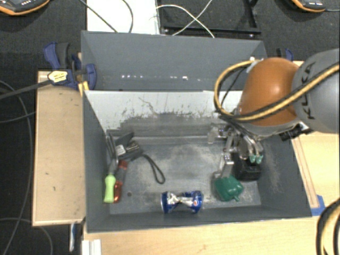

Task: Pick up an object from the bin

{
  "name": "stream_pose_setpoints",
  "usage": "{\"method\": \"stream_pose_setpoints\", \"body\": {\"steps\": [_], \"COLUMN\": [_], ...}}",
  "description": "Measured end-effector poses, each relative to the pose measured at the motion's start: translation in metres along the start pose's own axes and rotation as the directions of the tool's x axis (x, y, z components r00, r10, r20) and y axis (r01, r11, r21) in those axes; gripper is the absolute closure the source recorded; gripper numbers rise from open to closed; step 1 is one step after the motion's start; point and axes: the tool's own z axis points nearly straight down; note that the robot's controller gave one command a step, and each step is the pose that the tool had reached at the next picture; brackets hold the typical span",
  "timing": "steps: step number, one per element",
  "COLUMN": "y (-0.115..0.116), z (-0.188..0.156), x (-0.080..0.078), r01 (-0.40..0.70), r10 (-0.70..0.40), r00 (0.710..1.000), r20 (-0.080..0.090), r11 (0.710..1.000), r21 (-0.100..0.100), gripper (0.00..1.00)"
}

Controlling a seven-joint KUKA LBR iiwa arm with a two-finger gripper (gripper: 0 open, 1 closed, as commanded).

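Arm in from R, wrist tipped down, gripper (229, 168) low in bin's (159, 110) front-R part; open or closed: can't tell. Green lump (228, 189) just below it, black block (249, 171) beside. Crushed blue can (182, 202) by front wall, green-handled tool (110, 187) far L. Open floor mid-bin.
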Motion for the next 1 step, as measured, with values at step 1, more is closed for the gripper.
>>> {"method": "stream_pose_setpoints", "body": {"steps": [1], "y": [0.0], "z": [-0.0045], "x": [-0.0018], "r01": [0.0], "r10": [0.0], "r00": [1.0], "r20": [0.008], "r11": [1.0], "r21": [0.0], "gripper": [0.0]}}
